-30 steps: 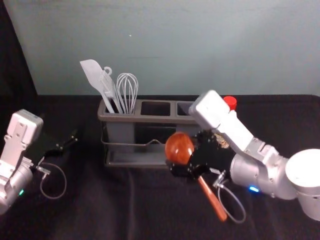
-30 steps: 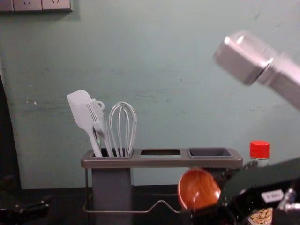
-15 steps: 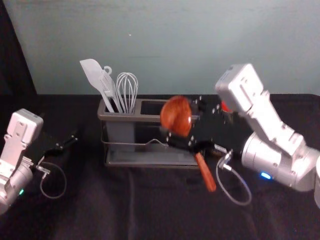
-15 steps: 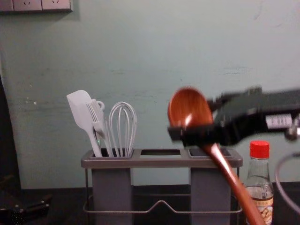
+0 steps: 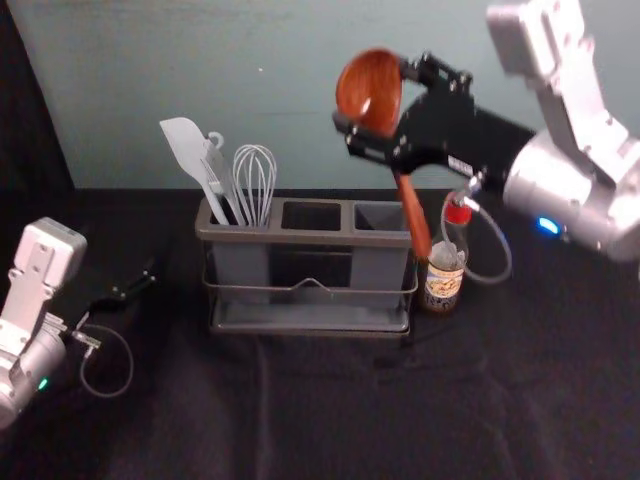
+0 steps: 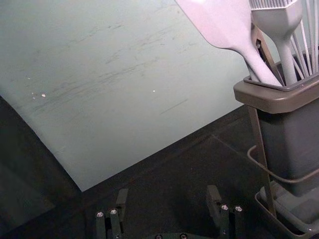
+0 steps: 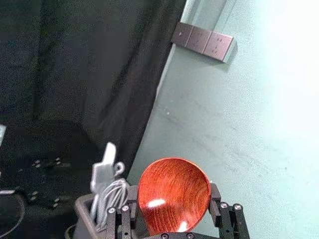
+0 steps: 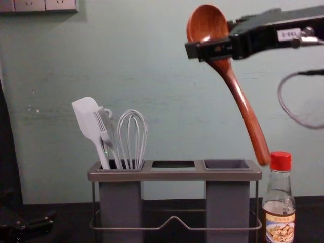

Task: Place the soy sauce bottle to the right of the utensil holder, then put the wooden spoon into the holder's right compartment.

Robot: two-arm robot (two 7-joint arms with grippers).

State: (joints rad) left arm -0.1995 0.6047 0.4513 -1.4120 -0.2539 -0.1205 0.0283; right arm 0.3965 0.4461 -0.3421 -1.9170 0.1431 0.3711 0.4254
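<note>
While the left gripper [image 6: 167, 194] sits idle at the left edge of the head view, fingers spread and nothing between them, all the risk is on the other arm. Right gripper [image 7: 174, 193] is up above the holder's right end, pinching the wooden spoon [image 8: 243, 106] by its bowl, handle hanging down at a slant. Likely slip: bowl is smooth and rounded, so any knock on the handle could swivel it in the pads. Holder [image 8: 174, 174] next: handle end hangs outboard of the right compartment [image 8: 228, 195], so a straight drop probably catches the rim or misses outside. Overcorrect inward and it could go down the middle opening. Soy sauce bottle [image 8: 280, 202] stands upright just right of the holder; handle end looks close to its cap in the chest view, depth unclear. Descend without shifting inward and the bottle could tip.

Vs half a second ago: left arm same. Right gripper and spoon are clearly higher; chest view had the bowl just above the rim and the handle crossing in front of the right compartment, now both are up clear of it. Holder same spot. Bottle same spot too, head view now gets its label, hidden behind the arm before.
</note>
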